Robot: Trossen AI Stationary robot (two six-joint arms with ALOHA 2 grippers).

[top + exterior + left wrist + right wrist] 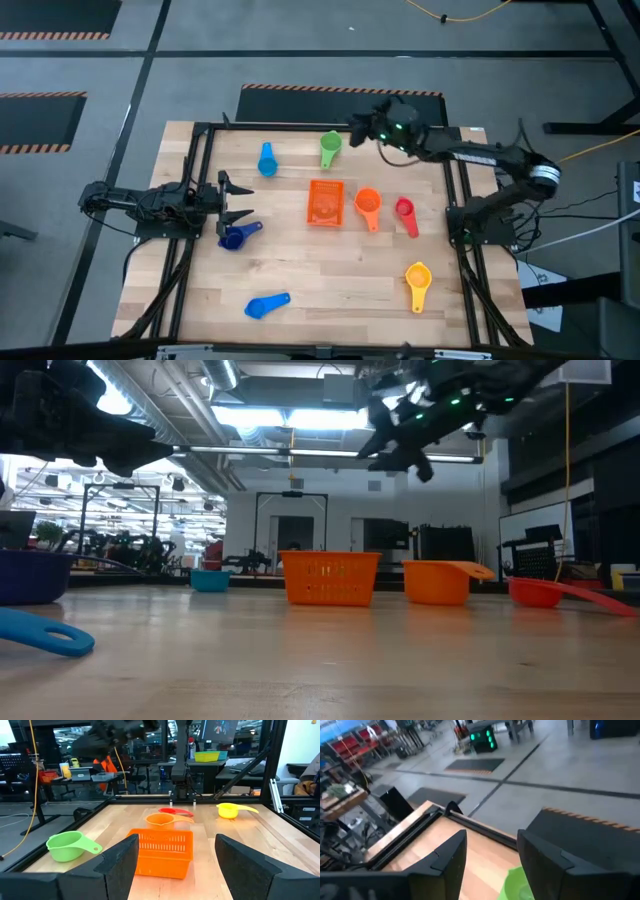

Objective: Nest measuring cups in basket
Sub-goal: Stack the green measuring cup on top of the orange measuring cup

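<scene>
Blue cup [40,633] nearest low camera; green cup [69,845] only elsewhere.

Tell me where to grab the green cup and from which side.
Grip the green cup by its bowl rim, coming straight down from above. It sits upright with the mouth open upward, and the open right gripper already hangs beside it; its flat handle lies low, likely harder to pinch.
</scene>
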